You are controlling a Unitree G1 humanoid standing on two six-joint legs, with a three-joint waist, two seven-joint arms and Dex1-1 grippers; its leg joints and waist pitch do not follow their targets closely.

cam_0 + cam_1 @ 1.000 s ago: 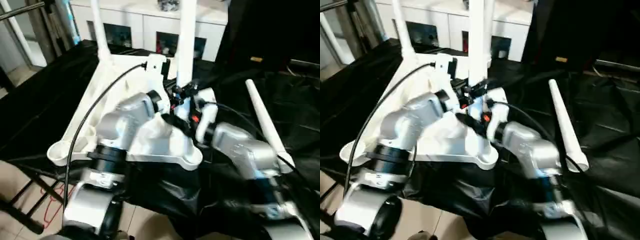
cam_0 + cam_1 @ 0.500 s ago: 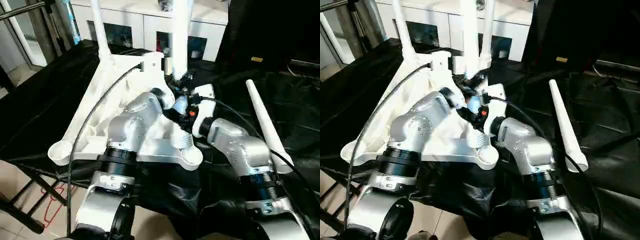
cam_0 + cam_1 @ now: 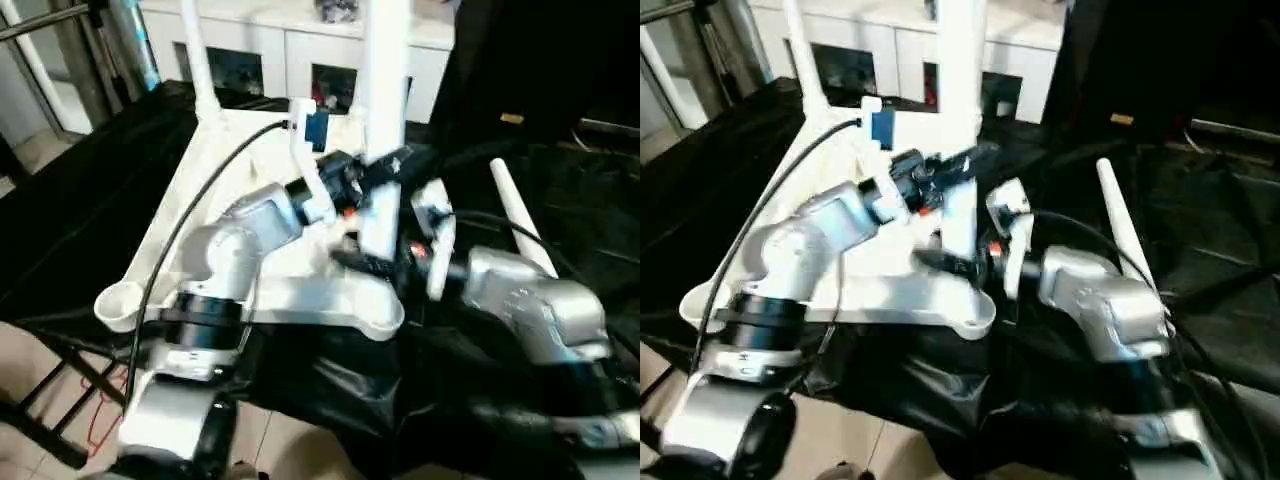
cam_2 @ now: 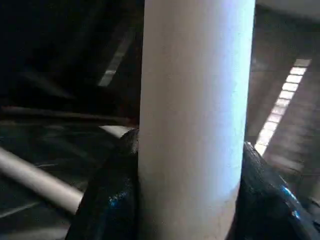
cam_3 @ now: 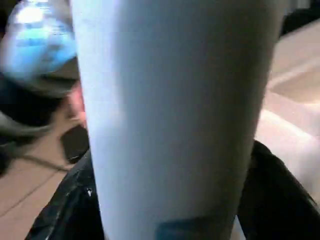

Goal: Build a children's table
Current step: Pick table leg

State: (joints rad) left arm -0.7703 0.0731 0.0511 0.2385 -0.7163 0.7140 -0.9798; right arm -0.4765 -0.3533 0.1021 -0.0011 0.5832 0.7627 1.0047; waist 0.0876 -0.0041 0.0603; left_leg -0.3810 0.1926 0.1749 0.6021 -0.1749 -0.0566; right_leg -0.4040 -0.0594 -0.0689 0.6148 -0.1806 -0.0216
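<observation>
Both grippers, left gripper point(image 3: 372, 172) & right gripper point(image 3: 385, 262), clamp the upright white tapered plastic tube leg point(image 3: 383, 110) over the upside-down white ribbed plastic tabletop point(image 3: 215, 190) on black cloth point(image 3: 80, 220), near the front-right corner socket point(image 3: 375, 312); if tilted, it may jam or miss.

place: indoor test room | cues: black-draped work surface point(image 3: 80, 200), white glass-door cabinet point(image 3: 270, 50), tiled floor point(image 3: 40, 150)

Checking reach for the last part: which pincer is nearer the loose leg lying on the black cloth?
Right. The right pincer sits beside the loose leg, across a gap; the left pincer is farther off. Both clamp the upright leg.
</observation>
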